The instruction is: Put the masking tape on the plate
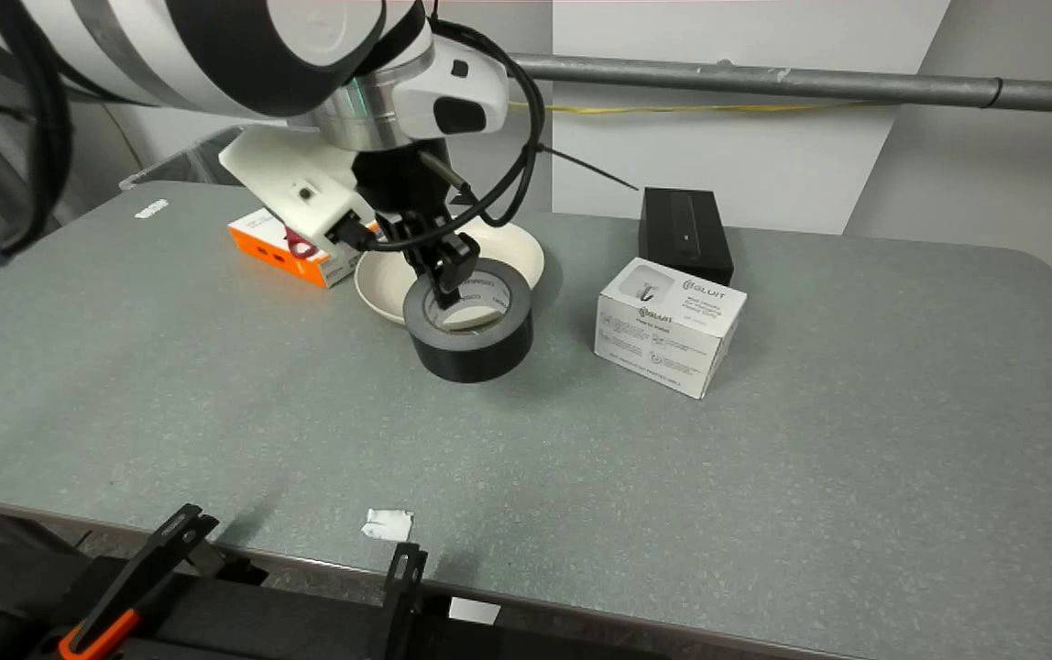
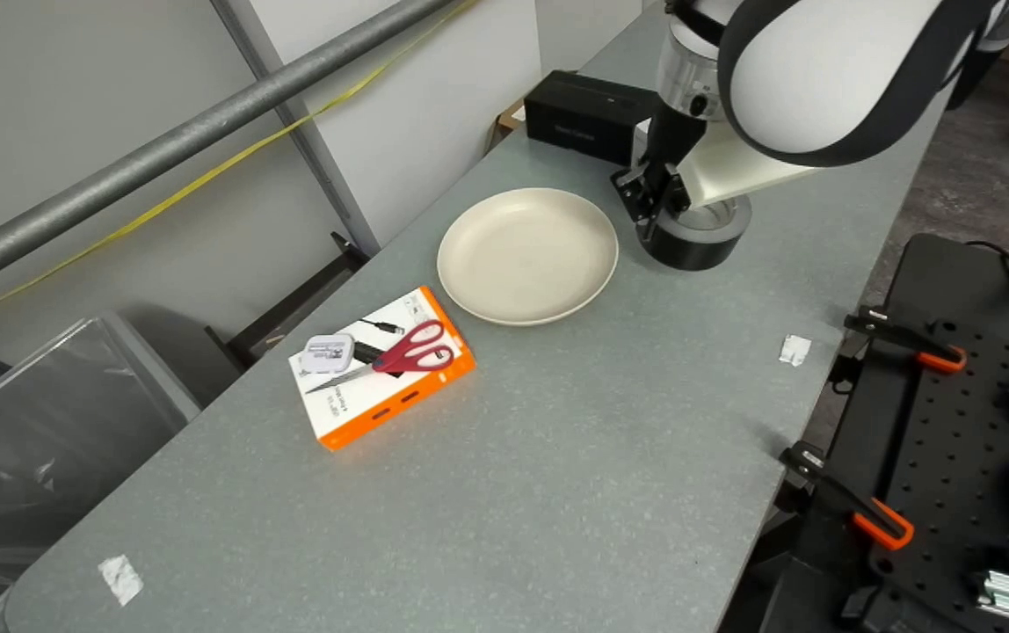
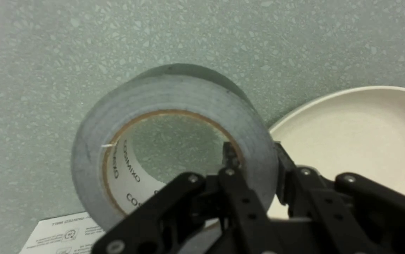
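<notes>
One masking tape [image 1: 471, 359], side wall pinched, in claw [image 3: 254, 161]; plate [image 2: 526, 253] beside

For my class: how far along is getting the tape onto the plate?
Done: the grip looks made; in the wrist view the gripper pinches the tape by its wall, one finger inside, one outside.
In hand: the tape, held beside the plate; whether it is lifted is hard to tell.
Left, it seems: moving it over the plate, lowering it, letting go.

Your gripper [image 3: 256, 163] straddled the wall of the masking tape [image 3: 174, 92]; in an exterior view, the plate [image 2: 527, 255] lay just left of your gripper, scissors [image 2: 390, 359] on a box [image 2: 381, 389] farther left.
</notes>
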Available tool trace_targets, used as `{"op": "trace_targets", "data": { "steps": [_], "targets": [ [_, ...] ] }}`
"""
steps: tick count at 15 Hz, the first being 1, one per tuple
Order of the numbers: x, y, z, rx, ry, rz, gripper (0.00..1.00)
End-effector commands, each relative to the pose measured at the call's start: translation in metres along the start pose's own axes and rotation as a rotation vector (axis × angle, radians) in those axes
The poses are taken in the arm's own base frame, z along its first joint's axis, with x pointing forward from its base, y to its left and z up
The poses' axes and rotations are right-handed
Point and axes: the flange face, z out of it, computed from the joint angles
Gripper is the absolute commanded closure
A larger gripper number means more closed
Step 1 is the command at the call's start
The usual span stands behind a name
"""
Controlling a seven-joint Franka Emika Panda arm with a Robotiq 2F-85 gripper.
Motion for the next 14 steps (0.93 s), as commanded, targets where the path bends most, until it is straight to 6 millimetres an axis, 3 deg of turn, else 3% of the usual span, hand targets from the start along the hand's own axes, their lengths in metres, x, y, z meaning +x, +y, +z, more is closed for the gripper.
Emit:
{"op": "trace_targets", "data": {
  "steps": [1, 4, 8, 14],
  "targets": [
    [0.036, -0.04, -0.017, 0.093, 0.07, 0.048, 0.94],
    [0.074, -0.074, -0.014, 0.127, 0.122, 0.06, 0.94],
    [0.111, -0.112, 0.021, 0.166, 0.115, 0.105, 0.94],
    [0.124, -0.154, 0.075, 0.194, 0.048, 0.126, 0.94]
  ]
}}
